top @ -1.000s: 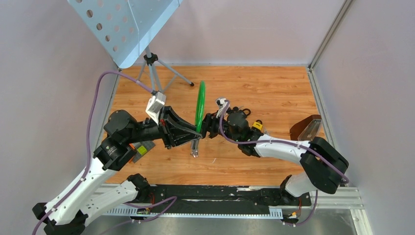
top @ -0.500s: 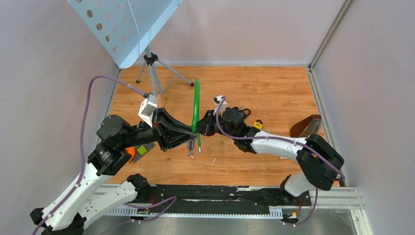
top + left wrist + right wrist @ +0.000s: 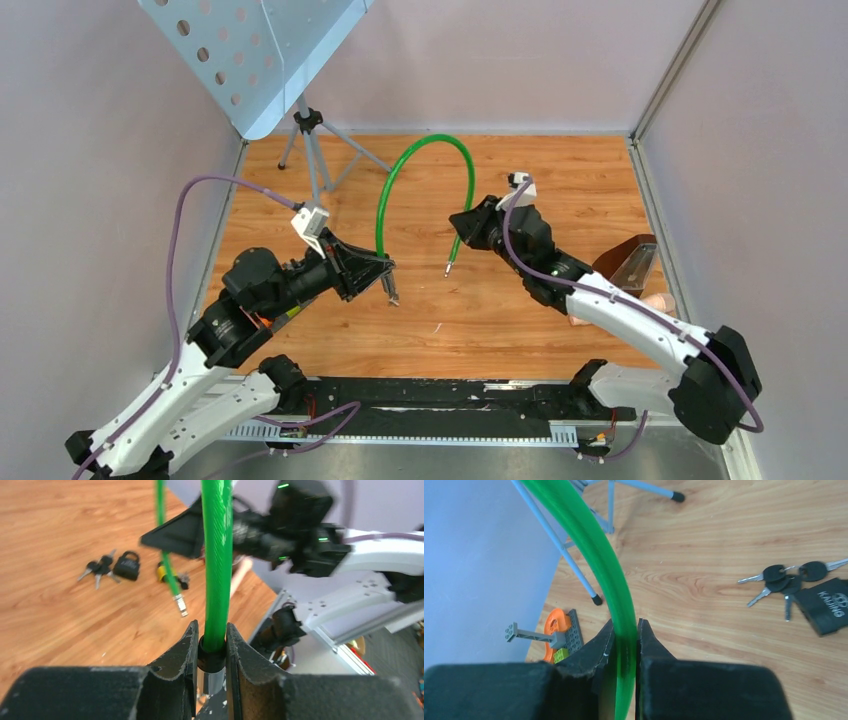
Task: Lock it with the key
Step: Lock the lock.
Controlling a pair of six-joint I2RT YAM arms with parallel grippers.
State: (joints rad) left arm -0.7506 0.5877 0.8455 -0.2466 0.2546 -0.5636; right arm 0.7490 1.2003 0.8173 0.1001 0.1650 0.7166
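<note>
The left gripper [image 3: 211,628] and right gripper [image 3: 625,625] each clamp the green cable [image 3: 216,555], which arches toward the tabletop's [image 3: 570,175] far edge. The keys [image 3: 781,580] and padlock [image 3: 826,605] lie mid-tabletop by the right arm. A tripod [image 3: 310,135] stands at the far-left corner.

The only legible text is white lettering on the black padlock [image 3: 826,611], reading roughly "KAIJNG" and partly cut off at the frame edge.

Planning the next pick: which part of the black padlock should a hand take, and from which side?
Its body, from straight above: the black padlock lies flat on the table, face up, so only its side edges offer opposing surfaces. The keys lie close beside one edge, so a finger there would likely nudge them.
</note>
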